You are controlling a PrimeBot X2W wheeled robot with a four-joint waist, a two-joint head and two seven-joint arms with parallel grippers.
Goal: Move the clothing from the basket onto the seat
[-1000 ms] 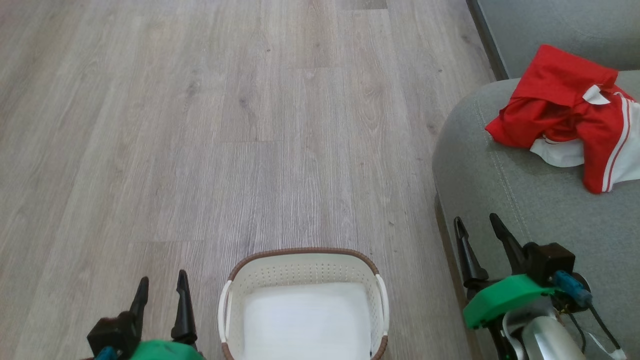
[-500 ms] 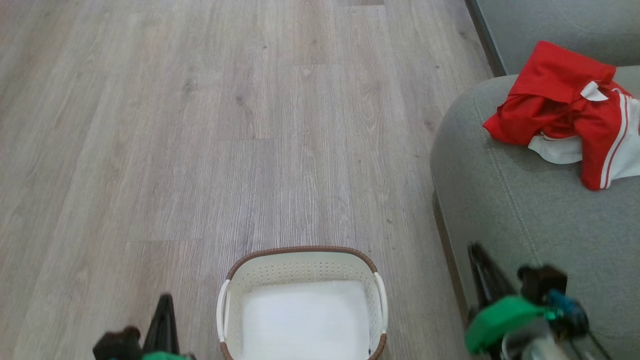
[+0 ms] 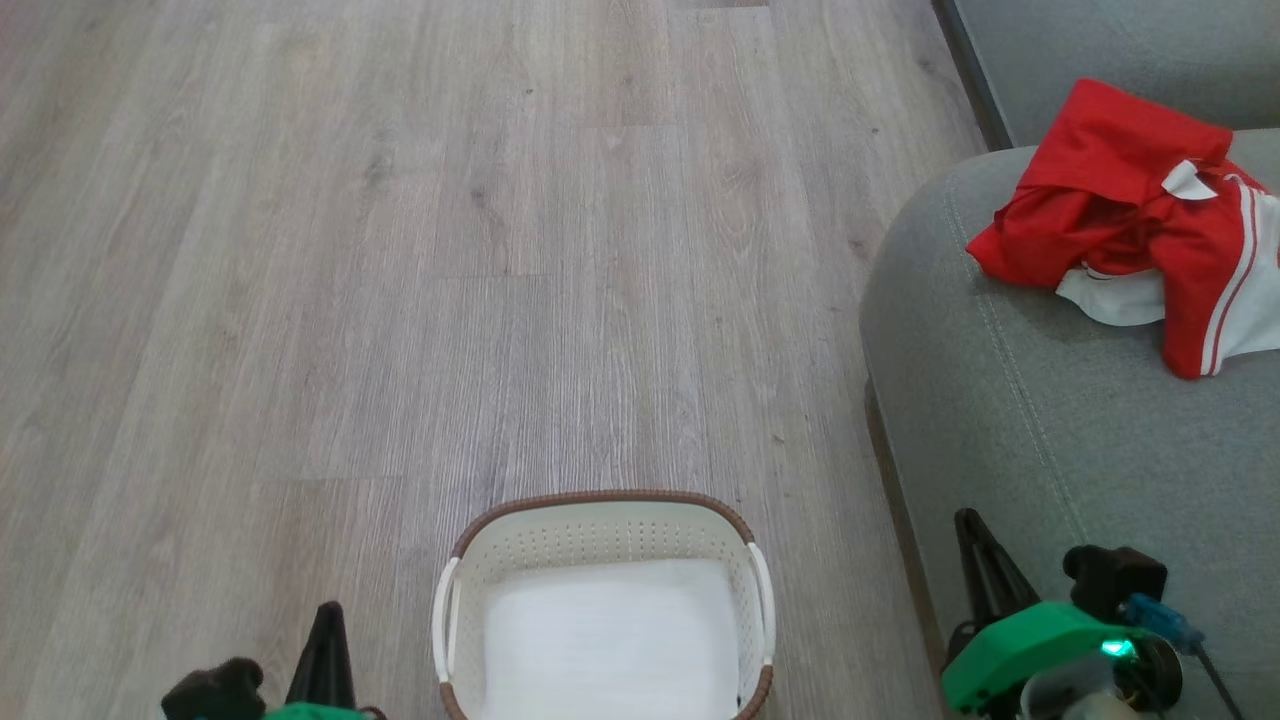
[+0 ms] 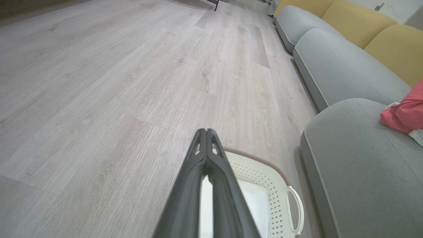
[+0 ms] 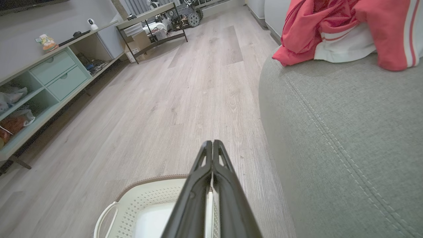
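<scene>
- Both left gripper [image 3: 326, 615] and right gripper [image 3: 968, 520] flank the oval cream plastic basket [image 3: 600, 497], fingers closed on nothing.
- Red striped clothing [image 3: 1110, 200] lies on the grey-green seat [image 3: 1000, 420] beside it; not yet picked up.

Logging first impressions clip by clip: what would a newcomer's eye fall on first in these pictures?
The bright red clothing heaped on the grey-green seat, upper right of the head view, grabs attention first. Next comes the cream basket on the pale wood floor at bottom centre, with nothing red in the part that shows.
</scene>
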